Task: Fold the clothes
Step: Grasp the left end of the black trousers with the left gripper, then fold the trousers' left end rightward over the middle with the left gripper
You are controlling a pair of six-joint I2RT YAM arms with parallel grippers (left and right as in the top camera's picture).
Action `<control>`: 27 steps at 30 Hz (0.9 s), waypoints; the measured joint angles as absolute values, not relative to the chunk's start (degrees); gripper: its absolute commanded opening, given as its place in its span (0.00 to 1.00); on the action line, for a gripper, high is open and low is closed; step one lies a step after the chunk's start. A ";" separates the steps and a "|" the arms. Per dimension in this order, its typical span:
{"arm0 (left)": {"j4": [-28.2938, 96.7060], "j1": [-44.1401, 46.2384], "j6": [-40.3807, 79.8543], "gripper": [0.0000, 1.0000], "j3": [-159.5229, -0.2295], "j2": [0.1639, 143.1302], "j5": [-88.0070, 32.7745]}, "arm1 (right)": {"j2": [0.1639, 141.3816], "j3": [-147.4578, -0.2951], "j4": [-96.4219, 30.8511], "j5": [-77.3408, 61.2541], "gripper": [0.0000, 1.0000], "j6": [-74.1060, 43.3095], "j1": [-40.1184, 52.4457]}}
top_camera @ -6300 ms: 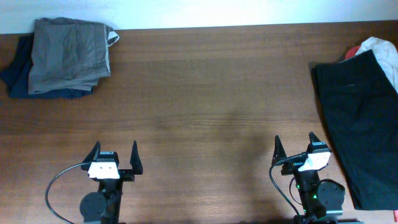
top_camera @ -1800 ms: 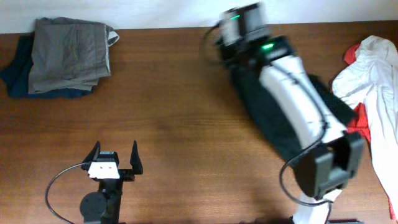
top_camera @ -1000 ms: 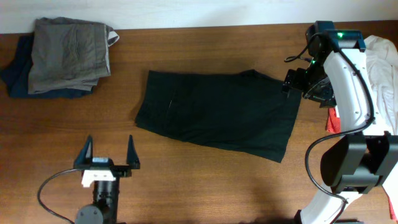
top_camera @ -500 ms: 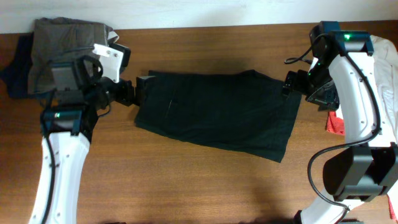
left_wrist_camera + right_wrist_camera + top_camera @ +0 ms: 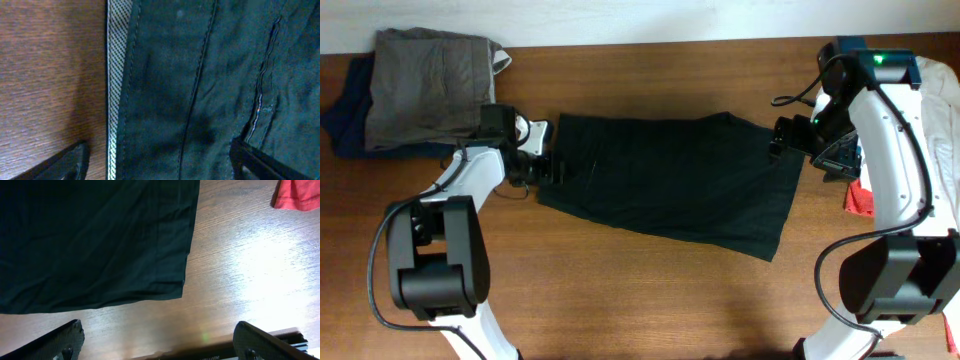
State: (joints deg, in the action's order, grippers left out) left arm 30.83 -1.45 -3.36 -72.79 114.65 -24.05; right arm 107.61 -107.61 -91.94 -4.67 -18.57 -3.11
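Black trousers (image 5: 670,180) lie spread flat across the middle of the wooden table (image 5: 640,300), long axis running left-right, lower edge slanting down toward the right – one layer as far as the overhead shows, not folded. Left gripper (image 5: 546,165) sits at the trousers' left end, right at the waistband; the left wrist view shows the pale checked inner waistband strip (image 5: 112,90) running vertically along the fabric edge, with dark stitched seams and a pocket slit beside it. Left jaws are spread wide, one finger over bare wood and the other over the black cloth, nothing pinched between them; cannot tell if the tips touch the fabric. Right gripper (image 5: 783,140) is at the trousers' upper right end, near the edge. Right wrist view shows a corner of the black fabric ending on the wood, and the right jaws are wide apart too – only bare table and the cloth edge between the fingers, nothing gripped. Grey-khaki trousers (image 5: 432,85) are folded at the far left corner, stacked on a navy piece (image 5: 345,125) that sticks out beneath on the left side. White garment (image 5: 942,110) is bunched at the right table edge behind the right arm, with a red garment (image 5: 860,197) peeking out just beside it, apart from the black trousers.
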 measured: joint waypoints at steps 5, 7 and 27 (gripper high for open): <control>34.06 1.76 -3.64 0.00 -72.53 115.66 -25.65 | 107.61 -107.61 -92.38 -4.69 0.99 -18.44 -3.11; 35.16 2.13 -0.14 0.00 -72.79 115.72 -23.40 | 107.61 -107.61 -93.49 -4.69 0.99 -18.26 -3.11; 75.35 14.70 10.26 0.00 -95.59 92.31 5.87 | 107.42 -102.61 -81.14 -7.68 0.99 -18.20 -0.71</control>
State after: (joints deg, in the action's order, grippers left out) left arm 75.35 14.70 10.26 -95.59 92.31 5.87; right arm 107.42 -102.61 -81.14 -7.68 -18.20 -0.71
